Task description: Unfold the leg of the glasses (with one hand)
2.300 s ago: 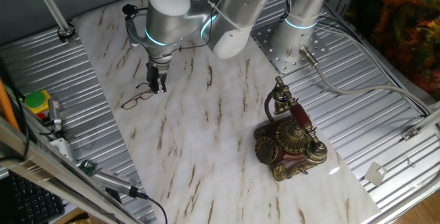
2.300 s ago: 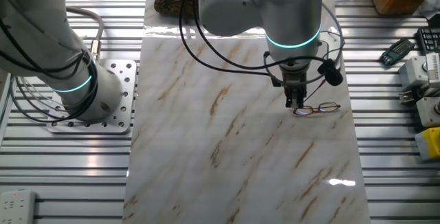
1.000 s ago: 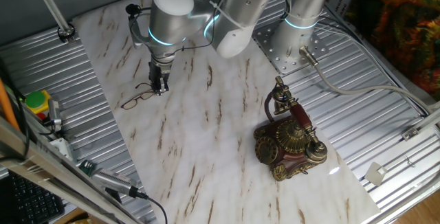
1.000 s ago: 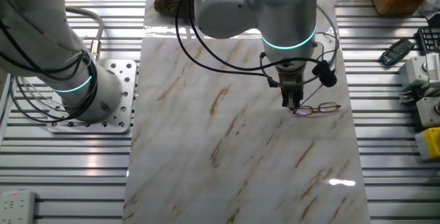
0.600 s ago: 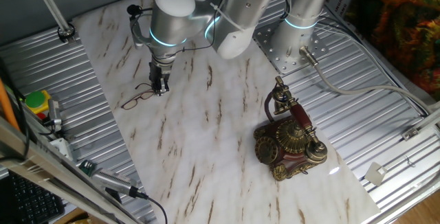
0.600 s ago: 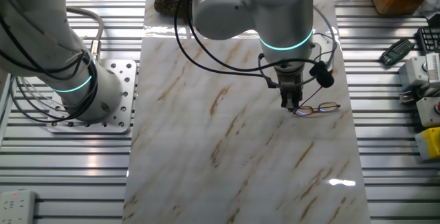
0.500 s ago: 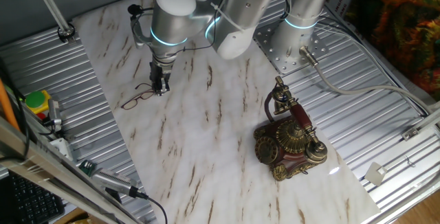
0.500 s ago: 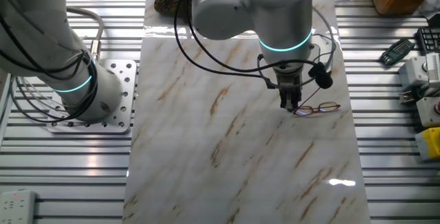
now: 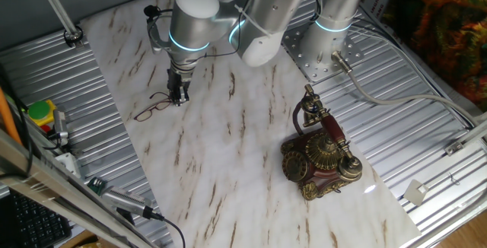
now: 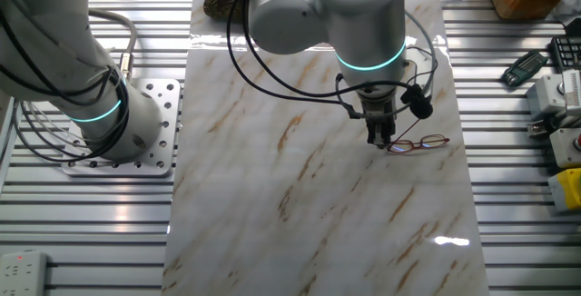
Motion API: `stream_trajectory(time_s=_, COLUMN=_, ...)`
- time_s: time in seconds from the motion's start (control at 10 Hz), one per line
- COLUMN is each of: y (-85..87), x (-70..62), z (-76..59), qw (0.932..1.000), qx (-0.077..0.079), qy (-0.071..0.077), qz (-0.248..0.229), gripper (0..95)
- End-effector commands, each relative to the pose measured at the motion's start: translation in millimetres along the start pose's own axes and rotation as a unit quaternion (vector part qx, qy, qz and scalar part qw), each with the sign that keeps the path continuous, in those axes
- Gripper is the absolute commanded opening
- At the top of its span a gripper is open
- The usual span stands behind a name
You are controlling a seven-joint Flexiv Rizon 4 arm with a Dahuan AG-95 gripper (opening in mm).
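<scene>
The hand [image 9: 179, 98] points straight down at the marbled table [image 9: 221, 164], its tips at the near end of the glasses [image 9: 154, 108], which lie flat just beside it. Its two fingers look close together, but whether they pinch the thin temple cannot be told. In the other fixed view the hand [image 10: 379, 140] meets the glasses [image 10: 419, 143] at their inner end, and the frame stretches away toward the table's edge, a short way beyond. On the hand's other side lies broad bare marble. The antique telephone [image 9: 319, 153] stands well apart.
</scene>
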State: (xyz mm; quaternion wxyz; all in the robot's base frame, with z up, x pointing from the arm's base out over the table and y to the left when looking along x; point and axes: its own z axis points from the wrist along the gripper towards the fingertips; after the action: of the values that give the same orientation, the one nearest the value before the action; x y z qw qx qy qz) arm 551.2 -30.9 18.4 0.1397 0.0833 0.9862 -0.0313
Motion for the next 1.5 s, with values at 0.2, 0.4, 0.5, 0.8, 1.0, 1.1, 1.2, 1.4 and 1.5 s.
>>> stream_trajectory(time_s=0.2, y=0.1, x=0.5, z=1.1, qw=1.0000, qx=0.000, qy=0.000, qz=-0.001, gripper=19.0)
stream_trajectory(time_s=0.4, y=0.1, x=0.6, z=1.8, qw=1.0000, qx=0.000, qy=-0.001, qz=-0.001, gripper=19.0)
stream_trajectory(time_s=0.5, y=0.1, x=0.8, z=2.5, qw=1.0000, qx=0.000, qy=-0.001, qz=-0.001, gripper=19.0)
stream_trajectory(time_s=0.8, y=0.0, x=1.2, z=4.2, qw=1.0000, qx=0.000, qy=-0.003, qz=-0.002, gripper=19.0)
stream_trajectory(time_s=1.0, y=0.0, x=1.2, z=4.7, qw=1.0000, qx=0.000, qy=-0.004, qz=-0.003, gripper=19.0)
stream_trajectory(time_s=1.1, y=0.0, x=1.3, z=4.9, qw=1.0000, qx=0.000, qy=-0.004, qz=-0.004, gripper=19.0)
stream_trajectory(time_s=1.2, y=0.0, x=1.2, z=5.0, qw=1.0000, qx=0.000, qy=-0.004, qz=-0.004, gripper=19.0)
stream_trajectory(time_s=1.4, y=0.0, x=1.2, z=5.2, qw=1.0000, qx=0.000, qy=-0.005, qz=-0.006, gripper=19.0)
stream_trajectory(time_s=1.5, y=0.0, x=1.2, z=5.3, qw=1.0000, qx=0.000, qy=-0.005, qz=-0.006, gripper=19.0)
